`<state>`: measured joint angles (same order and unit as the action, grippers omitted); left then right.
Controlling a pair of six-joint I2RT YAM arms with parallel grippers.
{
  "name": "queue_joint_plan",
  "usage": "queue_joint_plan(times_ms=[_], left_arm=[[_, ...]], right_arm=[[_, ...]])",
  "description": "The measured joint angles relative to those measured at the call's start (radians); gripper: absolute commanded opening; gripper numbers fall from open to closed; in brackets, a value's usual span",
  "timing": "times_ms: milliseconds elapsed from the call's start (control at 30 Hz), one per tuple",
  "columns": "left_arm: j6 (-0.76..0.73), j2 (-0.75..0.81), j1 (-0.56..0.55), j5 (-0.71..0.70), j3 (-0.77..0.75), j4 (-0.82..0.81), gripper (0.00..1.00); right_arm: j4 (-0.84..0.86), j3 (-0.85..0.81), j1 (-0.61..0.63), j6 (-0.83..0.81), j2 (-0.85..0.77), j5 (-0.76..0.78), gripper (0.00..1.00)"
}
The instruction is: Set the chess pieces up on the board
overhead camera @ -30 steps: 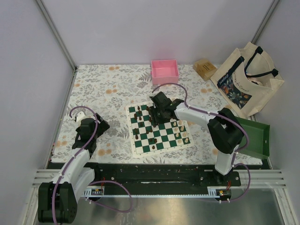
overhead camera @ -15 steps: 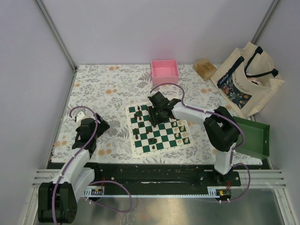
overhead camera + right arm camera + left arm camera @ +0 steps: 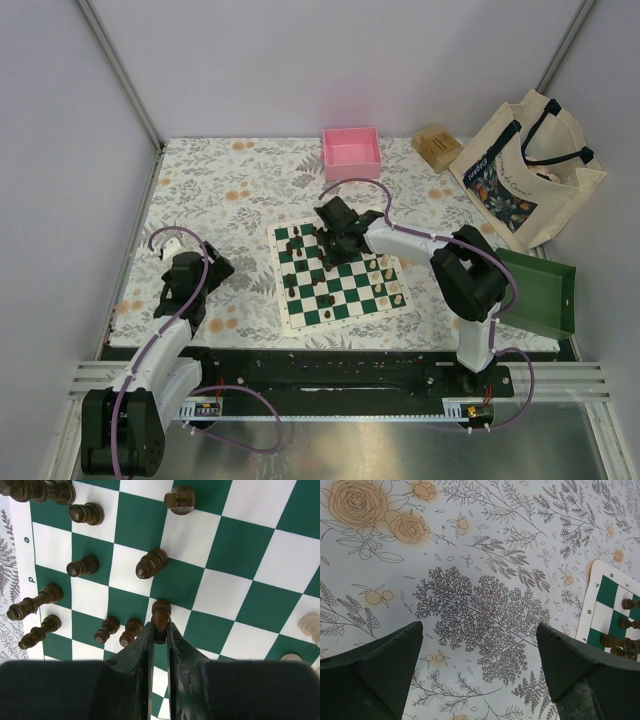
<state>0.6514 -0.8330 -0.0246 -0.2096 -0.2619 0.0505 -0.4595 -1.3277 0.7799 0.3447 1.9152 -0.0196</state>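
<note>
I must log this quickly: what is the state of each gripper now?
Left gripper: open, holding nothing.
Right gripper: closed on a dark chess piece.

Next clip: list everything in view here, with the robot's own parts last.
board: one, green and white checks, middle of the table
dark pieces: many, dark brown, mostly on the board's left half
light pieces: several, cream, on the board's right side
pink tray: one, pink, beyond the board
green tray: one, dark green, right edge of the table
bag: one, cream with dark handles, far right corner
box: one, tan, beside the bag
table cover: one, pale floral, under everything
left gripper: open, empty, over the cover left of the board
right gripper: shut on one dark piece, over the board
</note>
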Motion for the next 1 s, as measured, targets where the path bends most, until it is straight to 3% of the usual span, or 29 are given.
queue_joint_plan(times_ms=[267,500,700,1000], left_arm=[[0.000,0.000,0.000,0.000,0.000,0.000,0.99],[0.000,0.000,0.000,0.000,0.000,0.000,0.99],[0.000,0.000,0.000,0.000,0.000,0.000,0.99],[0.000,0.003,0.000,0.000,0.000,0.000,0.99]], right_arm=[[-0.013,0.040,0.022,-0.008,-0.134,0.071,0.16],[-0.024,0.042,0.120,-0.004,-0.272,0.113,0.16],[-0.034,0.035,0.249,0.020,-0.190,0.108,0.16],[-0.066,-0.051,0.329,0.035,-0.023,0.106,0.17]])
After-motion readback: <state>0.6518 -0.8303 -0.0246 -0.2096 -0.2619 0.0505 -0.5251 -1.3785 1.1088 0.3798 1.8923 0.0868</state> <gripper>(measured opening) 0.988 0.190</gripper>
